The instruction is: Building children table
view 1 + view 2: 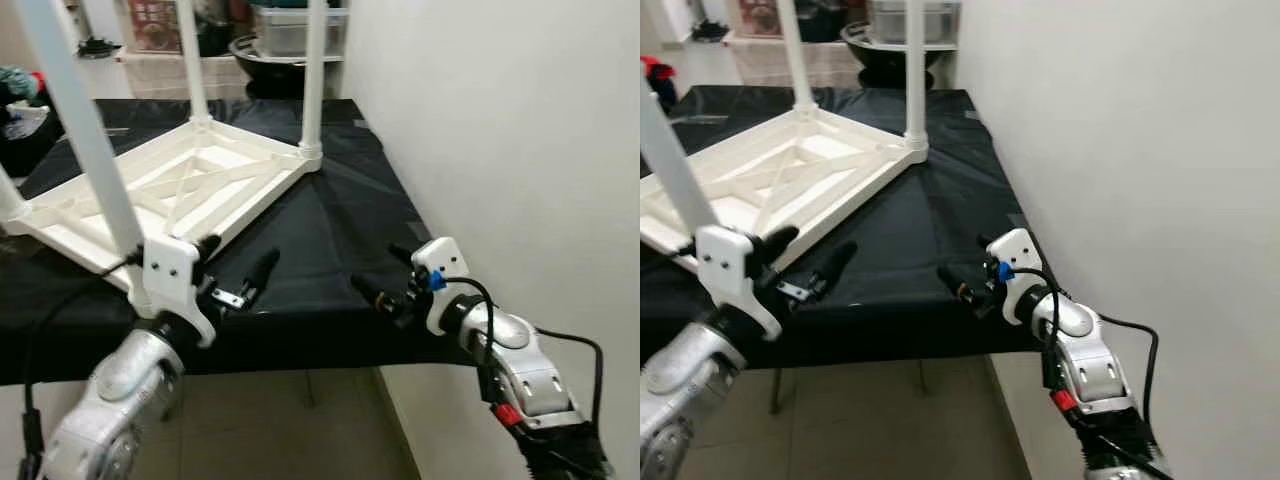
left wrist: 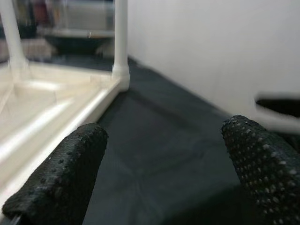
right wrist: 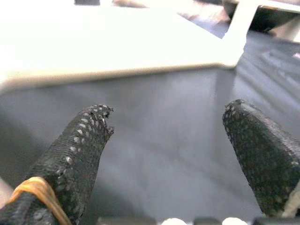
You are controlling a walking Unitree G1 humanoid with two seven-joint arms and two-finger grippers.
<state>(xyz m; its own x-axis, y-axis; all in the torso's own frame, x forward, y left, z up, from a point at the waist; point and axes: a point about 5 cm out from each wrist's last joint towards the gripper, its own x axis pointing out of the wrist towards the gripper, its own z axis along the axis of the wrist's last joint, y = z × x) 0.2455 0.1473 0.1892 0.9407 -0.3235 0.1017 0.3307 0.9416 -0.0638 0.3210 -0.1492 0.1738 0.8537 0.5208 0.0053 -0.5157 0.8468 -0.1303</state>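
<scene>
Lying just beyond left end effector (image 1: 238, 268): upturned table (image 1: 170, 190).

The worktop (image 1: 330, 230) has a black cloth over it and sits right against a white wall; lying on it is the white kids' table (image 1: 180, 185), flipped upside down (legs sticking up).

Both arms are looking silver and rounded, white brackets sitting at the wrists, black cables looping along them. Right arm (image 1: 520, 360) is showing a blue bit and a red tag. Fingers (image 3: 75, 154) are wearing black dotted rubber, one with an orange band.
</scene>
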